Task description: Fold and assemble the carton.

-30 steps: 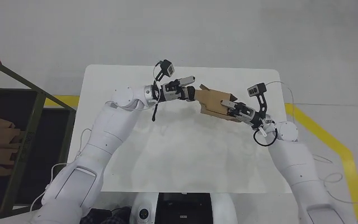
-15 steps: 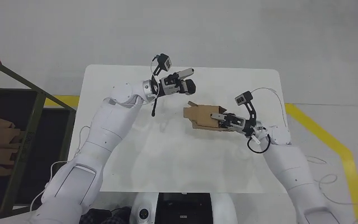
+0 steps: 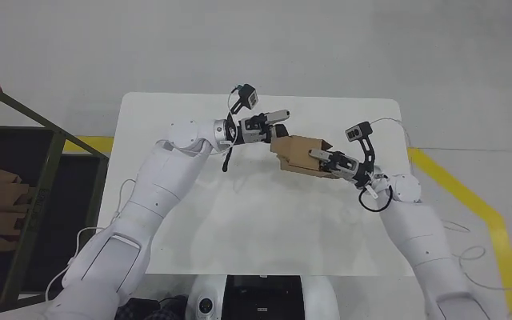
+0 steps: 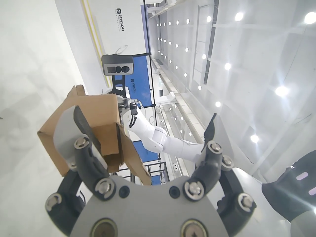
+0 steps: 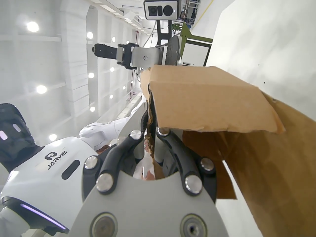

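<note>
Grey floor surrounds the white table [image 3: 200, 240], and at the far left edge of the scene we see a dark green frame [image 3: 36, 152]. Moving right, the left gripper [image 3: 279, 127] sits over the far half of the table, at the carton's left end. We find its 2 fingers spread wide apart and holding nothing. In the left wrist view, 1 finger [image 4: 81, 127] lies against a brown face of the carton [image 4: 98, 114], while the other finger [image 4: 209, 134] stands well apart from it in free air. The carton [image 3: 300, 152] is between the 2 grippers, a little right of the table's centre, partly squared up into a box. It hangs in the air clear of the tabletop. At its right end the right gripper [image 3: 326, 160] has its fingers [image 5: 170, 144] pinched close together on a ragged cardboard edge of the carton [image 5: 205, 99], so this hand holds it. A wide loose flap [image 5: 271, 164] spreads out just beside that grip. Farther right, past the table's edge, a yellow line [image 3: 452, 184] runs across the floor.
</note>
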